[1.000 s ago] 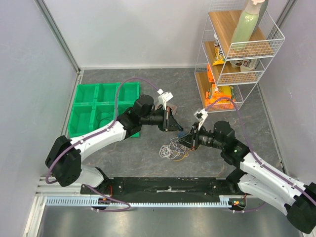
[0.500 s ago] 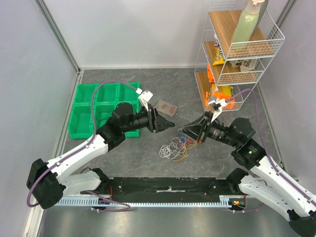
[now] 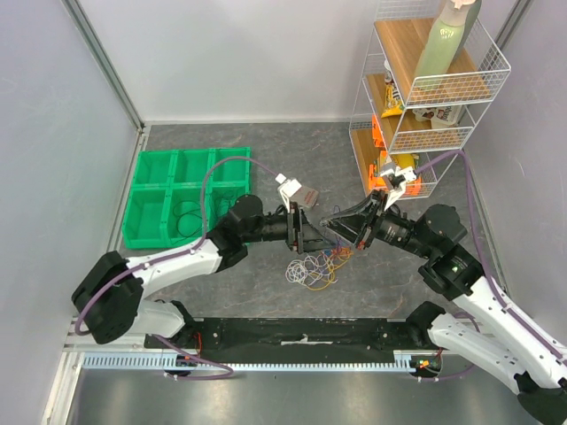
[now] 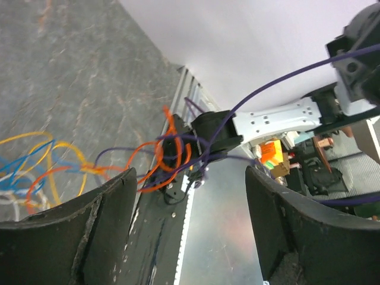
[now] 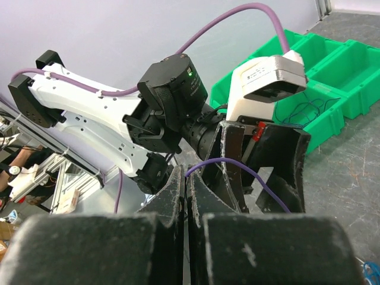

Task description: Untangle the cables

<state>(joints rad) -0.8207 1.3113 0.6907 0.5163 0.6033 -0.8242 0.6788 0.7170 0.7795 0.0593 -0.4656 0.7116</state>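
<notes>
Purple wire is arching from the right gripper, which is pinching it tight; the left gripper is gaping wide around thin orange strands. Most springy cables are lying knotted on the mottled grey table, so the untangling is looking largely undone.

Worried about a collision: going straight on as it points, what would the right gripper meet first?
Most likely the left gripper: its open black fingers face the right gripper ahead, past the thin dark purple cable it pinches. Depth unclear.
</notes>
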